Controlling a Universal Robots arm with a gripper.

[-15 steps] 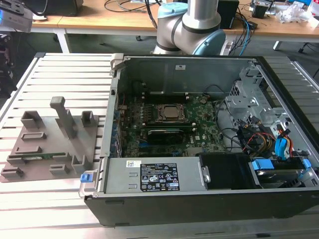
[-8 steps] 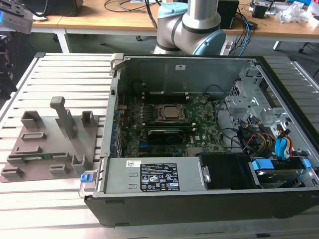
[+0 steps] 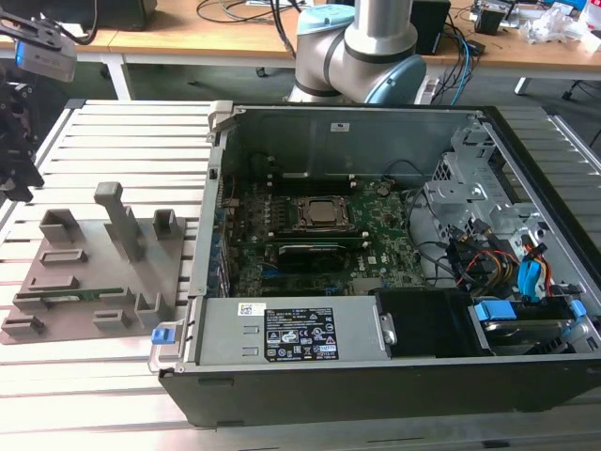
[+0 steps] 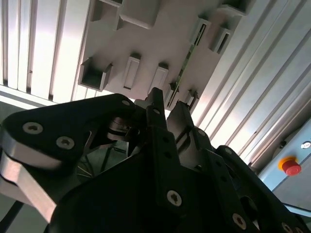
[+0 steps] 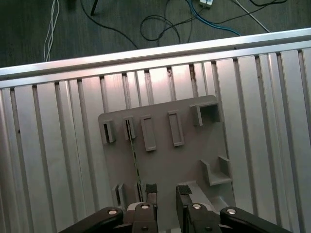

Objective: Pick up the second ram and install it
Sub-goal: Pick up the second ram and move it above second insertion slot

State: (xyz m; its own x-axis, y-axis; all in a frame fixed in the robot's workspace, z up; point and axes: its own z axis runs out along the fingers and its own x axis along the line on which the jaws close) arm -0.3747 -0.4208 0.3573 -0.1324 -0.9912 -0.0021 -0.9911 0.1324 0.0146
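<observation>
First wrist view gives me the second ram (image 5: 134, 155) as a thin green stick standing on edge in the slotted blocks of the grey fixture plate (image 5: 194, 160). I also see it in the exterior view (image 3: 84, 294) and in the second wrist view (image 4: 182, 73). My gripper (image 5: 166, 191) hangs over the plate's near edge with its fingers (image 5: 150, 193) spread and nothing between them. The stick's line runs just beside the gap, not through it. The plate lies on the slatted metal table (image 5: 48, 170). At the exterior view's right stands the open computer case (image 3: 357, 117), well apart from the gripper (image 3: 19, 178).
</observation>
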